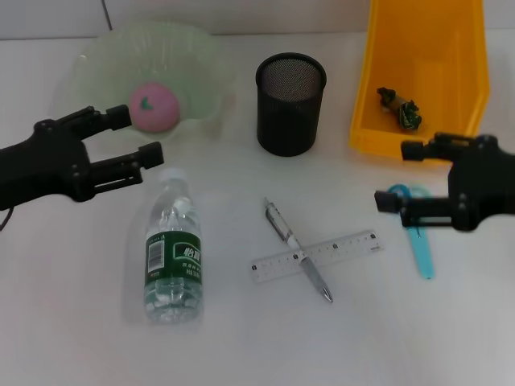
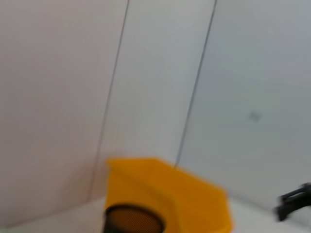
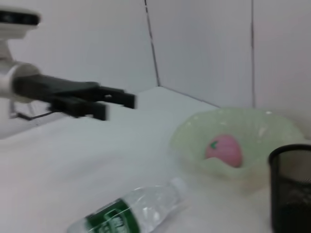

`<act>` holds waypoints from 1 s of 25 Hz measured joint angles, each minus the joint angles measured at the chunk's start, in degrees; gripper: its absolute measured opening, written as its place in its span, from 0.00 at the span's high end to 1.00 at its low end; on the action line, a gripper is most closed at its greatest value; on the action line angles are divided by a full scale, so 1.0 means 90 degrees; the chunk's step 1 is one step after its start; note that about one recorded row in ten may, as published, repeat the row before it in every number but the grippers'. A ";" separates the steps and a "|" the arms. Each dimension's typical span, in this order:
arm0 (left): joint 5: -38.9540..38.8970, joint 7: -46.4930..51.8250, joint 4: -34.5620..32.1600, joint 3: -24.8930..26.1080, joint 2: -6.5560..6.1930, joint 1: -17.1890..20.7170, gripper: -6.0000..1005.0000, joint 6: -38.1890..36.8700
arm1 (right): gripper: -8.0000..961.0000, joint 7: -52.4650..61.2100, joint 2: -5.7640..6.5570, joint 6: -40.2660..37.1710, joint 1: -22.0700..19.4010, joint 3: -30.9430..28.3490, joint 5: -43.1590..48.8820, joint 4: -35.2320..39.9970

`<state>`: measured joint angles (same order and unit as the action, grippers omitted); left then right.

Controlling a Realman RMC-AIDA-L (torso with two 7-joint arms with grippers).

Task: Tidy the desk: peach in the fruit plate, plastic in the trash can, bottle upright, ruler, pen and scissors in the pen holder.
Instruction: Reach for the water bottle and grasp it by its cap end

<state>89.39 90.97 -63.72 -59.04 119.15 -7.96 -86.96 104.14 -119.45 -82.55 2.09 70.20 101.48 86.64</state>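
Near the plate (image 1: 205, 64), left gripper (image 1: 138, 134) hangs wide open and empty above the bottle (image 1: 171, 249); round bottle could roll if nudged. Right gripper (image 1: 396, 175), open and empty, hovers over the scissors (image 1: 420, 245).

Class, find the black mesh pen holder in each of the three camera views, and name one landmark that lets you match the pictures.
Head view: the pen holder stands upper centre, between the fruit plate and the yellow trash can.
Left wrist view: only its rim shows at the bottom edge, in front of the trash can.
Right wrist view: it is cut off at the right edge, beside the fruit plate.
Shared landmark: the pen holder itself.
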 joint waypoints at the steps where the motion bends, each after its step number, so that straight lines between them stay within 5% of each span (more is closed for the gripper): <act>1: 0.0077 0.0352 -0.0453 -0.0395 -0.0010 0.0165 0.17 0.0431 | 0.12 -0.0312 0.0006 -0.0056 -0.0025 -0.0008 -0.0133 -0.0302; 5: 0.1648 0.3064 -0.2829 -0.1860 -0.0056 0.0680 0.17 0.2147 | 0.12 -0.1580 -0.0006 -0.0162 -0.0035 -0.0188 -0.0330 -0.1693; 9: 0.3138 0.5230 -0.3747 -0.2267 -0.0060 0.0585 0.17 0.2212 | 0.12 -0.2349 0.0005 -0.0150 0.0094 -0.0451 -0.0675 -0.2757; 10: 0.4501 0.6843 -0.4297 -0.2764 -0.0055 0.0411 0.17 0.2056 | 0.12 -0.2349 0.0005 -0.0150 0.0094 -0.0451 -0.0675 -0.2757; 13: 0.5744 0.8034 -0.4596 -0.3260 -0.0026 0.0150 0.17 0.1775 | 0.12 -0.2537 0.0008 -0.0172 0.0258 -0.0728 -0.0760 -0.3286; 17: 0.6053 0.8422 -0.3710 -0.3109 0.0006 -0.0525 0.18 0.1456 | 0.12 -0.2576 0.0018 -0.0138 0.0375 -0.0766 -0.0758 -0.3568; 25: 0.5623 0.8299 -0.2625 -0.2802 -0.0005 -0.1039 0.18 0.1631 | 0.12 -0.2655 0.0021 -0.0228 0.0379 -0.0769 -0.0743 -0.3616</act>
<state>139.99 165.66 -87.35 -84.27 119.10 -17.31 -72.28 80.24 -119.26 -84.60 5.50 63.28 94.79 54.09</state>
